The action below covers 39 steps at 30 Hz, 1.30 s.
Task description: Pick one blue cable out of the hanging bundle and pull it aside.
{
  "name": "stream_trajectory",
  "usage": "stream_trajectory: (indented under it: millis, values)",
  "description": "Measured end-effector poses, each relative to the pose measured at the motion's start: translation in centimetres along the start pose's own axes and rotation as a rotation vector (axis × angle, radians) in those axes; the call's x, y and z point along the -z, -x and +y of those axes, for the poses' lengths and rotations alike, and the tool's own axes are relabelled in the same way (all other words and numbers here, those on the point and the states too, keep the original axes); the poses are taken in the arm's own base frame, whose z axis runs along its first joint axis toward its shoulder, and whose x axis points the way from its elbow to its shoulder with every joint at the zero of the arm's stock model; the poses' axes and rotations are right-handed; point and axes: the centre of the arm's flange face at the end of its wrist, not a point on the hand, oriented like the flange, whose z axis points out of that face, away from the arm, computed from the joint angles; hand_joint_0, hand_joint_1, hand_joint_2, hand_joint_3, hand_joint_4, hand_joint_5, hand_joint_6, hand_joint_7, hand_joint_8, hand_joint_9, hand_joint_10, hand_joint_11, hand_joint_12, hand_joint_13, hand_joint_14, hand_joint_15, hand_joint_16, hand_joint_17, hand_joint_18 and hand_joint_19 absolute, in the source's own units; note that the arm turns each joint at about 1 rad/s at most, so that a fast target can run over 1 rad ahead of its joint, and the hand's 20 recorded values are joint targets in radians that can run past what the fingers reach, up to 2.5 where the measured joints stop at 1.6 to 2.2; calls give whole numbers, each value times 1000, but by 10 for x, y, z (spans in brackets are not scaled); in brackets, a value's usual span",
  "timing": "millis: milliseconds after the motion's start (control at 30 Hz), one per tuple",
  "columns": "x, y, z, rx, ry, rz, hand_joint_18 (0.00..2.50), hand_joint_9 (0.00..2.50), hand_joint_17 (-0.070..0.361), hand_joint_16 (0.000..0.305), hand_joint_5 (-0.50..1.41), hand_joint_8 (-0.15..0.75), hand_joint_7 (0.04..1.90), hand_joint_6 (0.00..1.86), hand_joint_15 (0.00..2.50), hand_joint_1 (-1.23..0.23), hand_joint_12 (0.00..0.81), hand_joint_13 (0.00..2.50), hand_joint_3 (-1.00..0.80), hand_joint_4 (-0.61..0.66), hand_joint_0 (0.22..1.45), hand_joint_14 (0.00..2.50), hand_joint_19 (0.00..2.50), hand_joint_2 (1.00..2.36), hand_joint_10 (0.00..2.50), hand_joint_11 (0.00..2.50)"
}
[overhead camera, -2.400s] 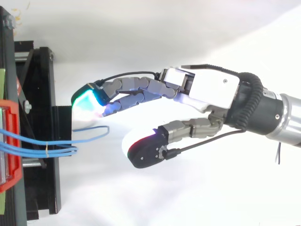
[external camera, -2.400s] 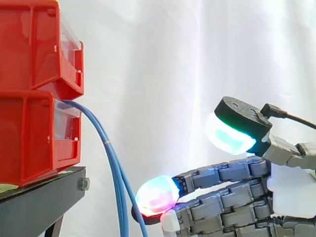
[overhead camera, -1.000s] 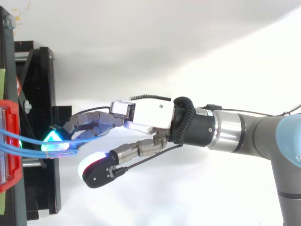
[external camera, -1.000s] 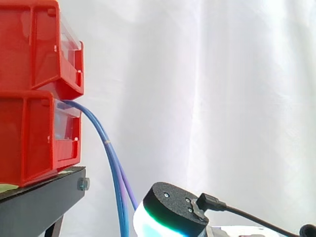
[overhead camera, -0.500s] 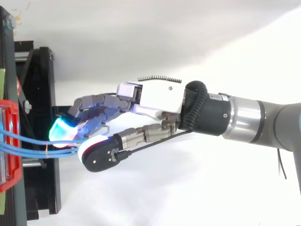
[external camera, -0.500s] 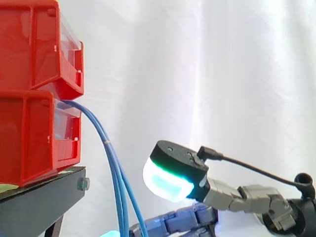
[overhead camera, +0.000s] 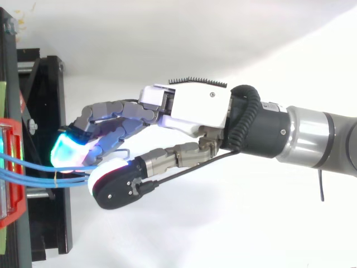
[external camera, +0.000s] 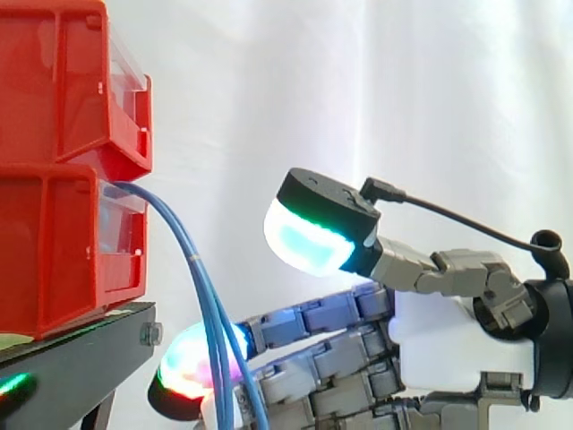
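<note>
The hand (overhead camera: 192, 111), released with fingers (external camera: 309, 318) at the blue cables (external camera: 202, 287), should pinch only the strand nearest its thumb (external camera: 313, 235).

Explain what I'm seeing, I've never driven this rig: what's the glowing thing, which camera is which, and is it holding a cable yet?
The glowing thing is the robot's own hand, carried on an arm that comes in from the right. The lit pads are its fingertips, not lamps. One picture is taken level from beside the work, the other from above. Two red bins are stacked on a black stand, and a bundle of blue cables hangs from the lower bin. The fingers reach nearly straight into the bundle with the thumb raised apart from them, so the hand looks open and nothing is pinched. Whether a finger touches a cable I cannot tell.
</note>
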Motion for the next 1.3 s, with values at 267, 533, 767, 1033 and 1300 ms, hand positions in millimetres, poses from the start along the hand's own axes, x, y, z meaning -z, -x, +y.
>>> stream_trajectory:
  millis: [267, 533, 767, 1033, 1300]
  values:
    - [-2, -6, 6, 20, 14, 2, 363, 647, 113, 50, -84, 279, 1127, 502, 203, -598, 346, 446, -500, 254, 544, 9, 382, 1001, 2, 75]
    - [-4, -11, 7, 41, 42, 1, 368, 648, 111, 49, -85, 278, 1121, 502, 206, -608, 344, 452, -442, 256, 555, 8, 385, 1005, 0, 64]
    - [1, -12, -2, 44, 52, 3, 364, 637, 109, 48, -99, 269, 1167, 502, 211, -653, 336, 451, -301, 197, 600, 8, 395, 1014, 2, 88]
    - [10, -10, -21, 46, 135, -12, 401, 662, 111, 49, -76, 277, 1250, 512, 217, -671, 343, 477, -480, 184, 570, 8, 396, 1001, 4, 102]
    - [9, -10, -20, 42, 162, -17, 427, 689, 111, 49, -73, 284, 1206, 545, 221, -655, 349, 496, -500, 184, 559, 8, 401, 1000, 3, 98]
